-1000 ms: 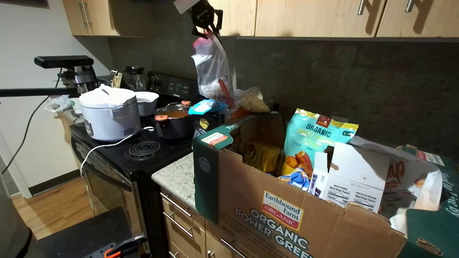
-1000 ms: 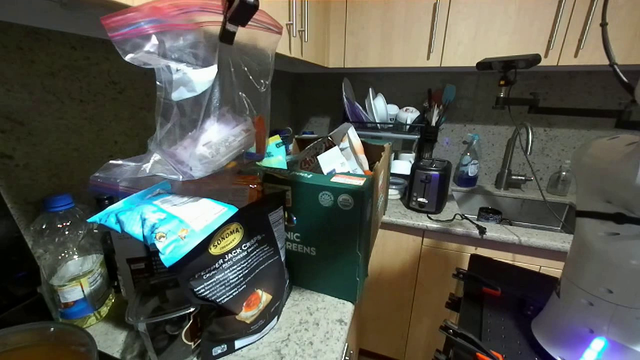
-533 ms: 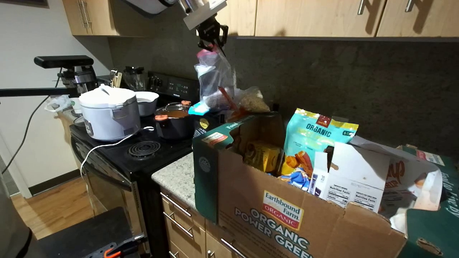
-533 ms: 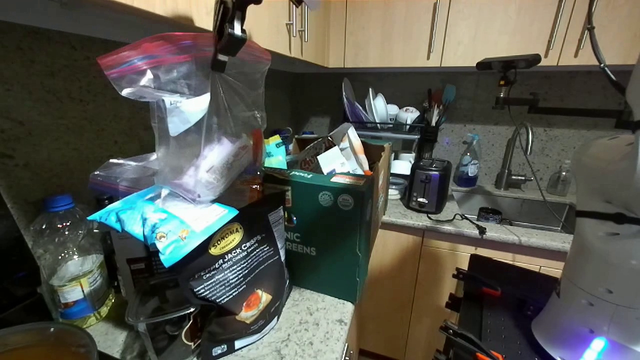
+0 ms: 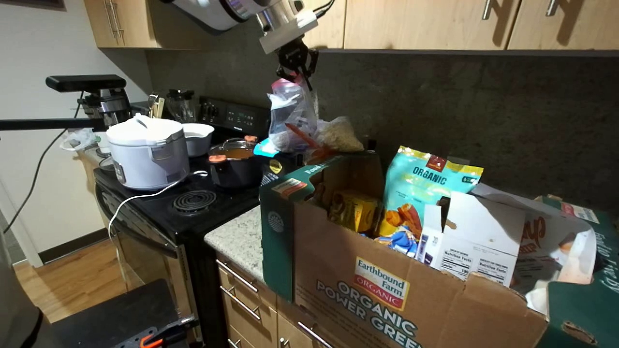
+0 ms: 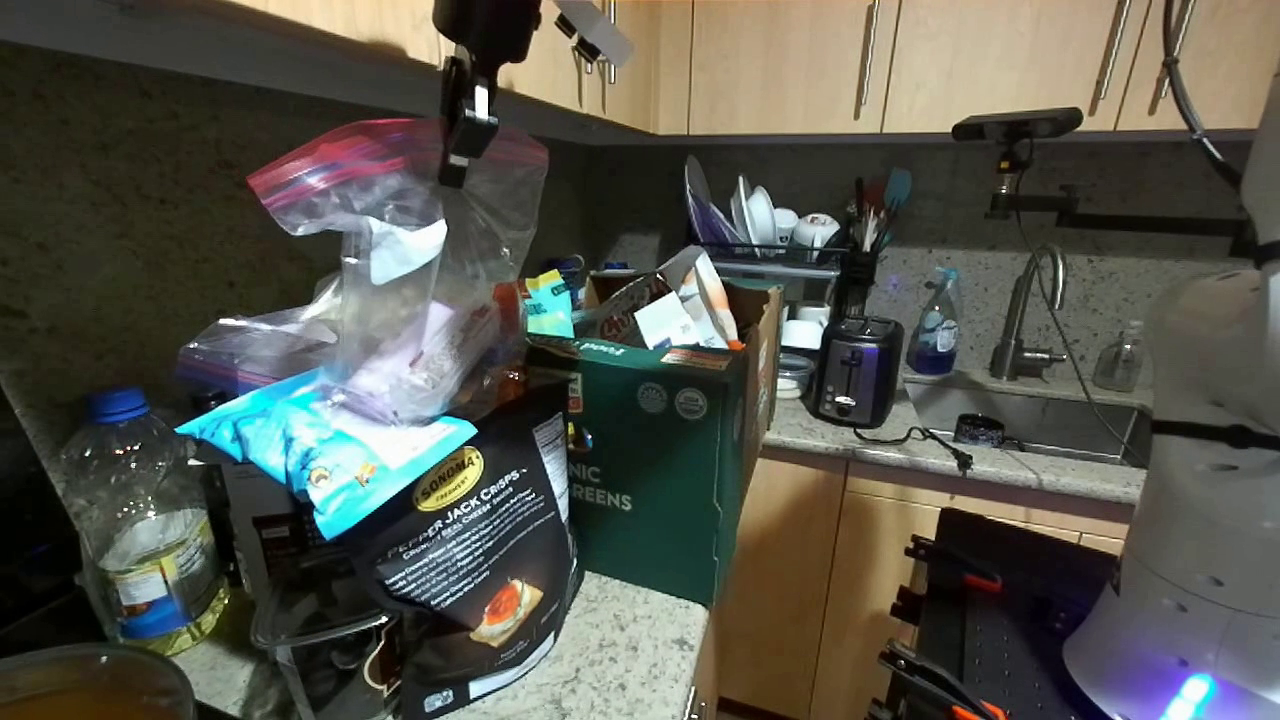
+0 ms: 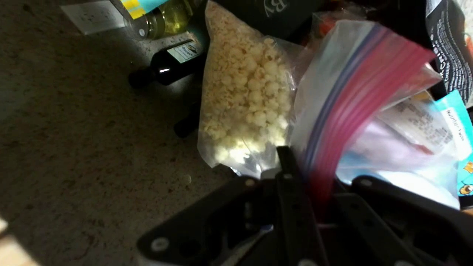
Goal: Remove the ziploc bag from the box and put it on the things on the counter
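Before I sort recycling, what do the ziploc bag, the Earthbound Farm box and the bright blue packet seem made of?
Ziploc bag: thin, glossy clear plastic; it wrinkles and shines.
Box: mostly matte cardboard; its bare brown edges look rough.
Bright blue packet: probably glossy plastic film, going by its crinkles; any foil lining is hidden.

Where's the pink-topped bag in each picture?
In an exterior view: the bag, upper middle, held by the claw.
In an exterior view: the bag, left of centre.
In the wrist view: the bag, right of centre.
Shared landmark: light-blue packet near the bag's bottom.
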Motion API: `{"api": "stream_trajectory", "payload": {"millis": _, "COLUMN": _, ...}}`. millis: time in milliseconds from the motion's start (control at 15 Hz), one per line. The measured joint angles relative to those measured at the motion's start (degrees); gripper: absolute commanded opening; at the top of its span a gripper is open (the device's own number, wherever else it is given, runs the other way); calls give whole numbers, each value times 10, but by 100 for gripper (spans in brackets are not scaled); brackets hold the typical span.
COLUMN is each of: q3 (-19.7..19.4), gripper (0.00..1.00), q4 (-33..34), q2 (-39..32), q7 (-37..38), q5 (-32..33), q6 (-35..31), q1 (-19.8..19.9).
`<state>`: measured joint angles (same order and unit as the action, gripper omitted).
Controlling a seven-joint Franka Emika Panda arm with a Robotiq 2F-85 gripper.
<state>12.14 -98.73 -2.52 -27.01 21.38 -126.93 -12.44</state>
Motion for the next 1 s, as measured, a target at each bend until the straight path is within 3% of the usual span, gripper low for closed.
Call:
{"api": "stream_trajectory", "payload": {"millis": 733, "q3": -13, "gripper": 1, "q4": -13, "q2": -35, "q7": 1, "q5": -9, "q6": 0, "q1": 16}}
{"api": "stream_trajectory", "payload": {"millis": 800, "q3": -14, "gripper": 4, "q4": -14, "q2": -37, "q7": 1, "q5": -11, "q6": 0, "q1": 17}}
{"api": "stream_trajectory", "payload": {"millis": 867, "q3": -15, "gripper": 23, "q4": -14, "q2": -38, "q7": 1, "q5": -13, "q6": 0, "q1": 19}}
{"api": "stream_trajectory", "payload": {"millis": 1000, "q3": -15, "gripper": 30, "q4": -14, "q2": -39, "q7": 1, "q5": -17, "q6": 0, "q1": 22}}
